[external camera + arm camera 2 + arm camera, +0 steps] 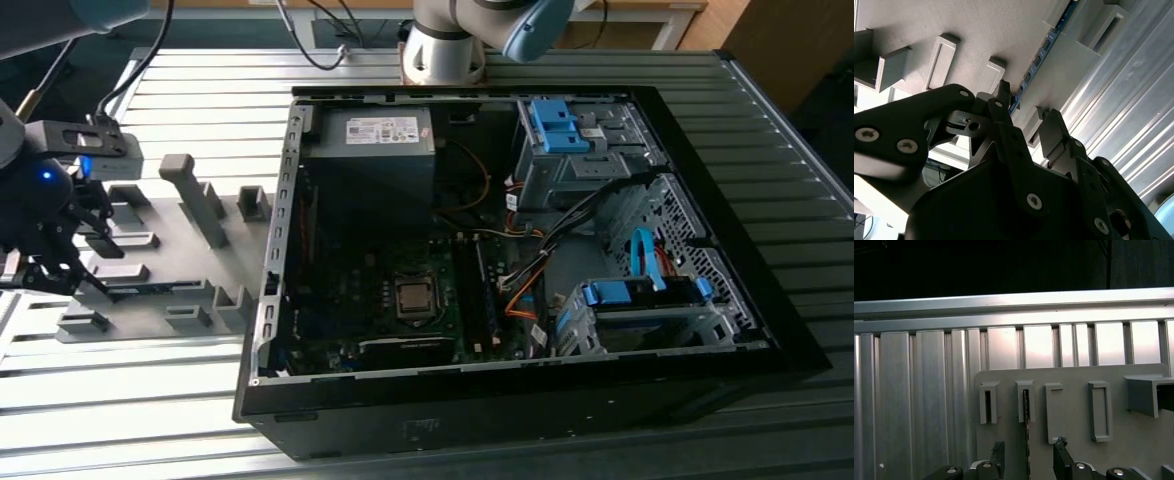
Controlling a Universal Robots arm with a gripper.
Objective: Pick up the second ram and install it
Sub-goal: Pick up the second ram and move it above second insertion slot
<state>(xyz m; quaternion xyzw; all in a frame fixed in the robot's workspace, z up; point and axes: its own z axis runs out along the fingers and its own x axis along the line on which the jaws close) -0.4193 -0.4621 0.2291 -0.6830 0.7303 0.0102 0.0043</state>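
- Currently, in the exterior view, we see the end effector (pixel 56 262) hanging low over the grey fixture plate (pixel 180 255). The plate lies on the slatted metal worktop (pixel 147 400), toward its edge on the exterior view's left. The open computer case (pixel 781 330) sits beside the plate, apart from it.
- In the first wrist view, the second ram (pixel 1026 427) stands on its thin edge on the fixture plate. One end sits in a slot block (pixel 1025 390), and the stick runs back between the fingers (pixel 1061 457). There is a gap on either side of the board, so the end effector is spread open and grips nothing.
- We judge the step in hand to be the pick-up, with the end effector straddling the stick and the grasp not yet made. Gripping so thin a board calls for pads that meet its flat faces squarely, and for a lift straight out of the slots.
- In the second wrist view, the ram shows as a narrow blue-green strip studded with small chips. The fingers are matte black links held by bright screws. The plate looks finely grained, with boxy rectangular pockets, and the worktop is ribbed, shiny aluminium.
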